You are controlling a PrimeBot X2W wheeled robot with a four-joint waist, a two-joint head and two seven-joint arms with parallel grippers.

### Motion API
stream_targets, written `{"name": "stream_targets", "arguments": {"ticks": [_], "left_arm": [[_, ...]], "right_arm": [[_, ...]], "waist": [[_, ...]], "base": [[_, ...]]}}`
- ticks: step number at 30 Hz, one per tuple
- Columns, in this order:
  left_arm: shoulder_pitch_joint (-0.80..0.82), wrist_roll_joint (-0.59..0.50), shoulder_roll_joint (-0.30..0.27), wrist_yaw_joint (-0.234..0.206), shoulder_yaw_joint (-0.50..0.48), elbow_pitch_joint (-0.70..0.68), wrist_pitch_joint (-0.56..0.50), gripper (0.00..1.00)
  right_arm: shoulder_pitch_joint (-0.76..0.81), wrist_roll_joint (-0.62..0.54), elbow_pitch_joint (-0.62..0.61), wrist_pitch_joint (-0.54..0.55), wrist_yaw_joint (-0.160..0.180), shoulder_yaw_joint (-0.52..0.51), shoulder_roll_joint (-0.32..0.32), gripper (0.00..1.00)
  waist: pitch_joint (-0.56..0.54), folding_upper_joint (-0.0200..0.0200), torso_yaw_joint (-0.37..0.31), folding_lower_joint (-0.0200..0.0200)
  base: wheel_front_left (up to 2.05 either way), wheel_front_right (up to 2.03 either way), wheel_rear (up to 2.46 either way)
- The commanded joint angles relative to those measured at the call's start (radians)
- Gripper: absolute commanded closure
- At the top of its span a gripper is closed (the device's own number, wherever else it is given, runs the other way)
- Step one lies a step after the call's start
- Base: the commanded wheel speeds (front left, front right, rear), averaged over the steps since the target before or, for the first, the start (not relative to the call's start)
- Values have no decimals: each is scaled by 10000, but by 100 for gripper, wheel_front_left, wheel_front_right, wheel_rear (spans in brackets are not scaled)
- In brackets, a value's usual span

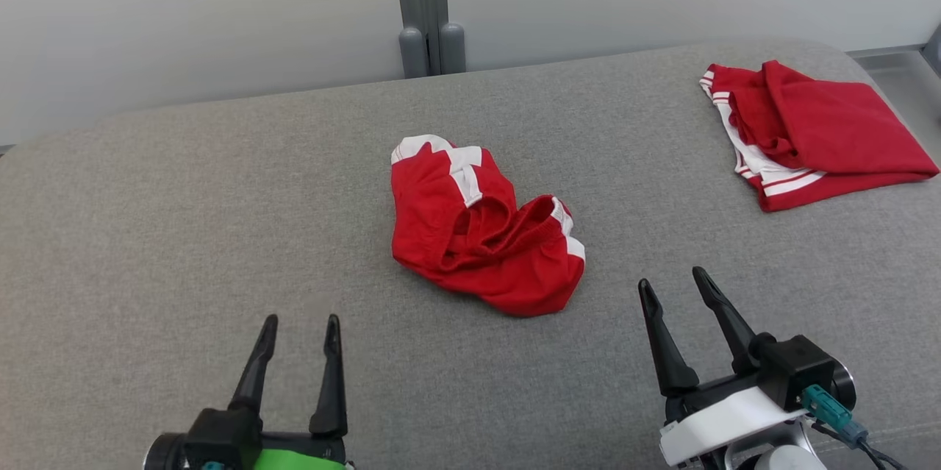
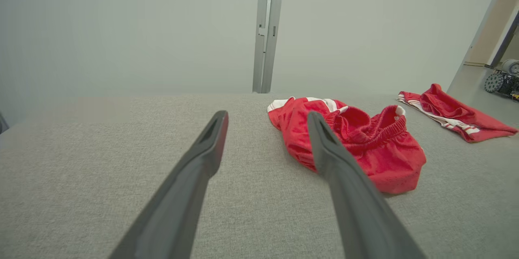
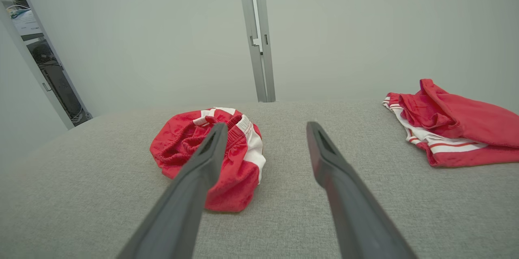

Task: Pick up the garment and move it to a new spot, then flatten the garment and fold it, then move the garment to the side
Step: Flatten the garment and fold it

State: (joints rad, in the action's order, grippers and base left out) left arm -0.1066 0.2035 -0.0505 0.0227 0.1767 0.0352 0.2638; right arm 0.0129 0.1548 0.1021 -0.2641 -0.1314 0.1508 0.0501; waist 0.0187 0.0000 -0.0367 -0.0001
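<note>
- Far left, the left gripper (image 1: 301, 321) hovers low over the grey upholstered surface (image 1: 184, 235), fingers spread wide, nothing between them.
- From that claw, the crumpled red shorts (image 1: 481, 235) lie ahead and off to its right. In the left wrist view the heap sits behind the right-hand finger, its left part showing between the two.
- Centre stage, the shorts are bunched in a loose heap, clear of both claws. The long axis runs on a diagonal: the white-trimmed leg hem (image 1: 423, 146) at the far-left end, the gathered elastic waistband (image 1: 548, 216) swinging round toward the near-right end.
- That near-right end is the key. It points at the right gripper (image 1: 672, 279), which looks the closer of the two, though not by much.
- The right gripper is also opened wide and empty. From it, the shorts lie ahead and to its left, and in the right wrist view its left-hand finger lines up over the heap.
- Judging by this, the pick-up has not begun. The right arm would need a short reach forward and leftward to pinch the near edge; the left would have to reach across to its right.
- Far right, well beyond the right claw, a second red garment (image 1: 816, 132) lies folded. It looks best left alone.
</note>
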Motion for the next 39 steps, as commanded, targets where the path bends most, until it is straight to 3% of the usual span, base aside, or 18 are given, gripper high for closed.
{"name": "stream_targets", "arguments": {"ticks": [1,10,21,28,39], "left_arm": [[302,144,-5,177,187,105,3,0],[2382,391,-20,894,2273,2195,-222,0],[5272,1702,-25,1048,4062,1854,-3632,0],[6423,1213,-312,807,4231,1699,-4706,0],[6997,1632,-642,753,3996,1730,-5868,0]], "right_arm": [[-141,-92,-5,0,16,20,9,0],[-661,-131,-77,-2,16,-145,6,0],[-1243,-56,-222,-2,16,-281,5,0],[-1543,130,-313,0,16,-216,4,0],[-1759,395,-402,0,16,-223,7,0]], "waist": [[152,0,-119,1],[1267,0,-697,1],[2581,0,-1474,1],[3070,0,-1824,1],[3488,0,-2081,1]], "base": [[0,0,0],[0,0,0],[0,0,0],[0,0,0],[0,0,0]]}}
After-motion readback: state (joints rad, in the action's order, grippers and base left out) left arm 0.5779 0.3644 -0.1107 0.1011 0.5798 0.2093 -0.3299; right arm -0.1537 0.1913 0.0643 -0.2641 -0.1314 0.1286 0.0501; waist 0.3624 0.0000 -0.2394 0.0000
